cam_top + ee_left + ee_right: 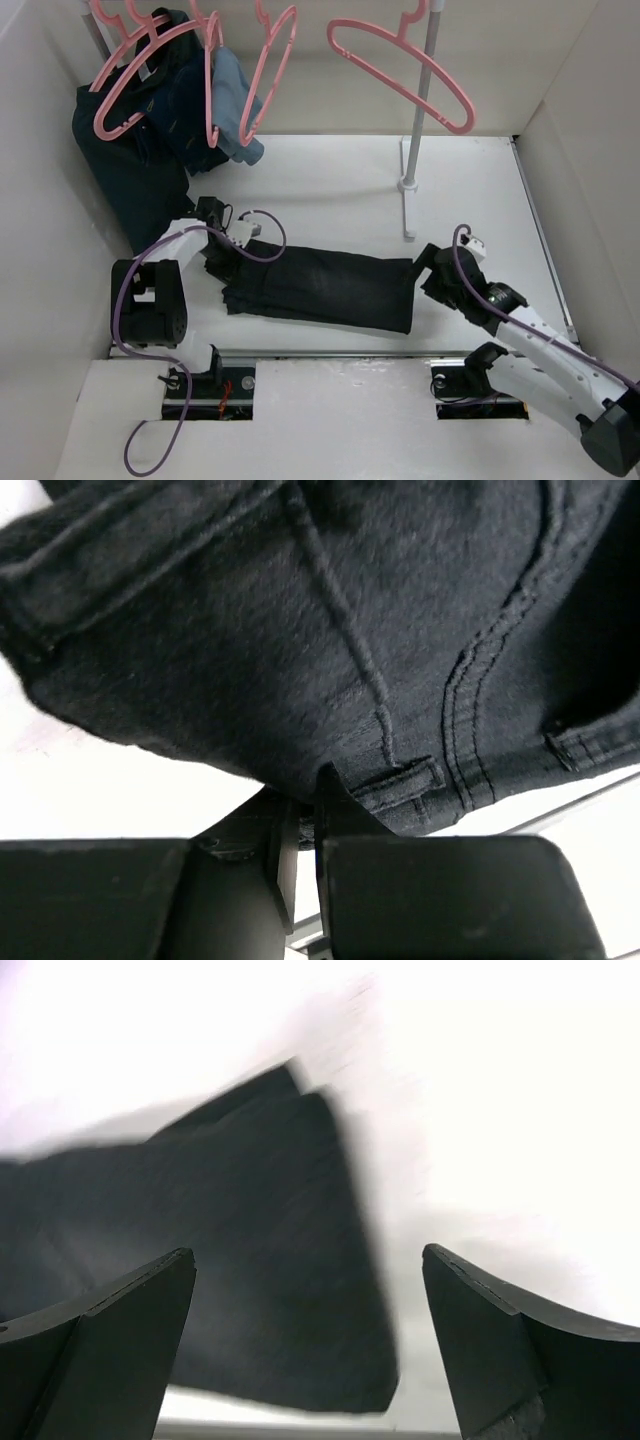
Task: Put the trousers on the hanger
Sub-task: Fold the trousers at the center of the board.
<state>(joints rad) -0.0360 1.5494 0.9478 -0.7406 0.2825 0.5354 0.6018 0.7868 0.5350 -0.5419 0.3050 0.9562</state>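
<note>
On the left, our left gripper (222, 266) is clenched on the waist end of the trousers (320, 285). The wrist view shows the fingers (345, 815) pinched on the black cloth just beside a belt loop (400, 780). The hold looks shallow, close to the edge, so we judge it could slip once weight comes on.

The trousers lie folded lengthways across the near part of the table (330, 190), running from that grip rightwards to the hem.

At the hem our right gripper (422, 268) is spread wide and holds nothing. Its wrist view is blurred, but the hem corner lies ahead between the two fingers (110, 1330), not yet between the tips.

We judge the step in hand to be securing this second end. To do it well, we should bring the right fingers low over the table, slide them past the hem edge so they take every layer, then close firmly. After that both arms should rise together, keeping the cloth taut.

The empty pink hanger (390, 82) hangs up at the far right, well apart from the trousers, with the rack pole (422, 110) just beside it, so our lift needs to steer clear of that.
</note>
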